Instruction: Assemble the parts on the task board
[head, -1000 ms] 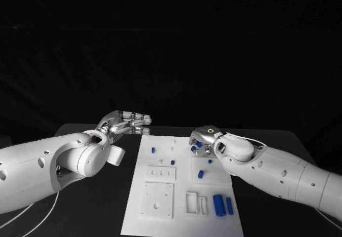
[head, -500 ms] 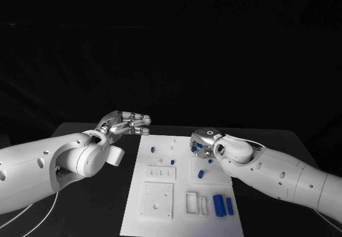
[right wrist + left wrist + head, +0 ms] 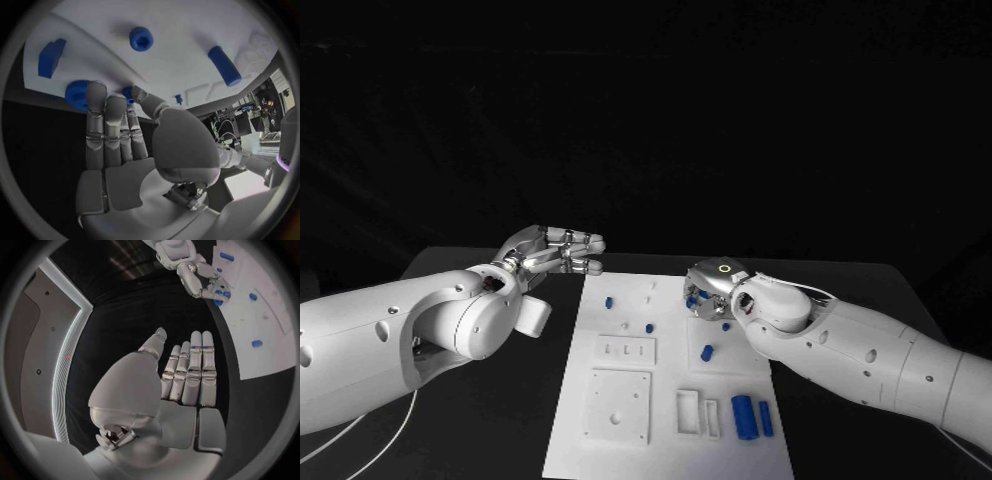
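Note:
The white task board (image 3: 668,400) lies in the middle of the table, also seen in the left wrist view (image 3: 275,345). Blue parts lie on it: two pegs (image 3: 609,302) (image 3: 648,327), a short cylinder (image 3: 707,351) and two long bars (image 3: 743,415) near the front. My right hand (image 3: 708,290) (image 3: 119,145) reaches down on the board's far right part. Its fingertips touch a toothed blue disc (image 3: 78,95), and thumb and finger pinch a small blue part (image 3: 128,92). My left hand (image 3: 557,248) (image 3: 181,380) hovers left of the board, fingers straight, holding nothing.
Around the right hand lie a blue block (image 3: 50,57), a blue round piece (image 3: 141,38) and a blue cylinder (image 3: 224,65). White raised plates (image 3: 617,405) (image 3: 626,350) sit on the board's left half. Black table (image 3: 488,420) runs either side of the board.
My right hand has shifted a little to the left and turned slightly over the far right blue parts. The left hand has stayed where it was.

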Motion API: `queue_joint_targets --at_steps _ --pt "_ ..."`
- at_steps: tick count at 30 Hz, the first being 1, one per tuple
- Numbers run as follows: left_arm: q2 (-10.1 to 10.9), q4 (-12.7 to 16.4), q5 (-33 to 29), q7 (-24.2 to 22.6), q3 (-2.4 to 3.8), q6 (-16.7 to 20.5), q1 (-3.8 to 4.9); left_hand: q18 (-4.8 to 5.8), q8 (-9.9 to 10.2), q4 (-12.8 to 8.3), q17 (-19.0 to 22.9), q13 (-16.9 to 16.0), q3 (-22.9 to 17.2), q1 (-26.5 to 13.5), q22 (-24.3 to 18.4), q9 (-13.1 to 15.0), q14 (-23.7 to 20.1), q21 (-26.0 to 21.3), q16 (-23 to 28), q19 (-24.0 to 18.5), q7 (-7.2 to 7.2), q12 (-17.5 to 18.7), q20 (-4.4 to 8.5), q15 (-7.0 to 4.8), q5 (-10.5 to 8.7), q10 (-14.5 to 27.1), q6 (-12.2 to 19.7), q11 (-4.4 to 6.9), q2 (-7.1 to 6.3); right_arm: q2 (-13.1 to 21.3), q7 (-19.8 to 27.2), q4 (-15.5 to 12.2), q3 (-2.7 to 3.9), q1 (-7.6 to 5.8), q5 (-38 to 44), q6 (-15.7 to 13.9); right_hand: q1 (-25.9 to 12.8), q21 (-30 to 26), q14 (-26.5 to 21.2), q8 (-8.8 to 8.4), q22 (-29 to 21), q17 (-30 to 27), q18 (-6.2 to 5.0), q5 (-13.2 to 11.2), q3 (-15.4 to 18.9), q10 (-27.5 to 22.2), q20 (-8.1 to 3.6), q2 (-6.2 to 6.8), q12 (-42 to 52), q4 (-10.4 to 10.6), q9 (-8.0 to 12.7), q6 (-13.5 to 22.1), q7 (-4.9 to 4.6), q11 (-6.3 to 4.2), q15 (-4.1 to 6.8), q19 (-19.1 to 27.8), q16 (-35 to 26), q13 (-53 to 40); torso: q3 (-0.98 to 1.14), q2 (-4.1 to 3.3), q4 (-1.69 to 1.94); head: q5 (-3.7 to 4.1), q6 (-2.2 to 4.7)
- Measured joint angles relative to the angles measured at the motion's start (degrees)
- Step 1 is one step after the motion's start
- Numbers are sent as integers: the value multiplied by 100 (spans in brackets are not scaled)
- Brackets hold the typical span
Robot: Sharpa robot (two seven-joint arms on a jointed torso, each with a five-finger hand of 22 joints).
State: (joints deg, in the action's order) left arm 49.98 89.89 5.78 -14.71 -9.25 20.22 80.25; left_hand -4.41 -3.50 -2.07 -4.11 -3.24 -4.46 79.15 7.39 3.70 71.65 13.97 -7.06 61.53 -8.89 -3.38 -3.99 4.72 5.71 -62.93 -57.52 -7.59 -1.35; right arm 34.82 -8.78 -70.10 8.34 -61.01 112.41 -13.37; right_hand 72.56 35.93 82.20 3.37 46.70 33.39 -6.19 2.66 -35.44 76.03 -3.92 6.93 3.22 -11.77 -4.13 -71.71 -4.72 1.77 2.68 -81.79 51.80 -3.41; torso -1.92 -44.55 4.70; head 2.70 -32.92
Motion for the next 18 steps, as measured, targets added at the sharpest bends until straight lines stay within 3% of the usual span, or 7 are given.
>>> queue_joint_targets --at_steps 8,13,18 --pt "1 -3 1 8 0 -6 0 0 0 -16 0 0 16 0 0 0 0 0 0 0 0 0 0 0 0 0 0 0 0 30 -138 -163 -2 11 44 -182 46 102 20 11 251 28 42 -14 1 29 -49 -29 1 0 -1 -33 12 -27 20 11 0 -1 -6 -14 -3 -9 36" --pt "-4 -23 2 15 0 -8 0 0 0 -16 0 0 16 0 -4 0 0 0 0 0 0 0 0 0 0 -1 0 1 0 17 -295 -258 100 8 91 -349 46 110 20 10 377 50 43 -23 -12 47 -49 -30 1 12 0 -59 13 -46 20 11 0 -7 -10 -22 -3 -17 65" --pt "-16 -32 2 21 0 -10 1 0 0 -16 0 0 16 0 -4 0 0 21 0 0 0 0 0 0 0 -1 0 1 0 -135 -468 -173 153 -10 146 -522 46 111 21 8 473 58 47 -28 -47 48 -61 -29 1 47 0 -60 12 -47 20 -1 0 -7 -13 -32 -1 -30 96"
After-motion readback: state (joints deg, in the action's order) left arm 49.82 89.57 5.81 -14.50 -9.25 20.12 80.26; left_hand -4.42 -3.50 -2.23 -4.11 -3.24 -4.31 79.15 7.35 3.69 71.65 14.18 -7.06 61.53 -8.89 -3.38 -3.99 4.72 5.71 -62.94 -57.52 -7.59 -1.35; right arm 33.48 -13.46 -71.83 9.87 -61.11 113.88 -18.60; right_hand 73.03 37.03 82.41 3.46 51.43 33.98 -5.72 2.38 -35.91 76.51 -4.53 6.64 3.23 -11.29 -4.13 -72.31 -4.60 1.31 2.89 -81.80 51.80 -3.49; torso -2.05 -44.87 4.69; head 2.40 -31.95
